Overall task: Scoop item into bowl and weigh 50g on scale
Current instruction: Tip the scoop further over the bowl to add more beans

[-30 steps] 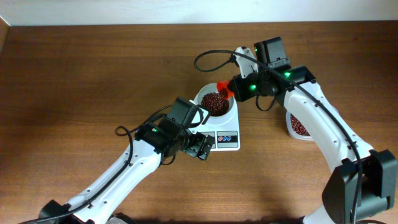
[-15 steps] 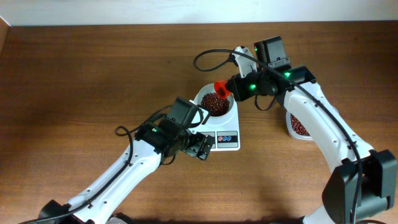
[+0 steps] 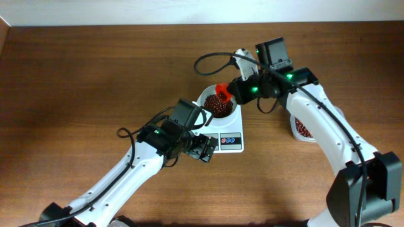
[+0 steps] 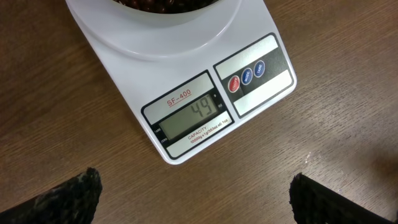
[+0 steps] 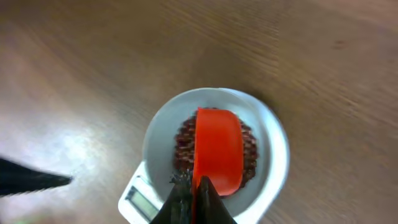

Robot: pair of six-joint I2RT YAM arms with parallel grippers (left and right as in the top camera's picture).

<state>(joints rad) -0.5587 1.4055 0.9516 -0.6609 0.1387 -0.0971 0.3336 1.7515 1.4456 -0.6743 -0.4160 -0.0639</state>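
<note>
The beans [image 3: 216, 104] are dark reddish-brown, the bowl [image 5: 152, 143] and scale [image 4: 186, 62] white, the scoop [image 5: 217, 149] red, the table [image 3: 95, 75] brown wood-grain.

Left tool [image 4: 196, 199] spread wide, pointing down; right tool [image 5: 196, 198] clamped.

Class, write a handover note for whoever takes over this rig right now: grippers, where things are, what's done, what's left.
Left gripper: open, empty, hovering by the front of the scale.
Right gripper: shut on the red scoop, over the bowl.
The bowl holds beans and sits on the scale; the display reads 49.
Spare beans are in the tub by the right arm.
To do: add a few more beans, then recheck.
</note>
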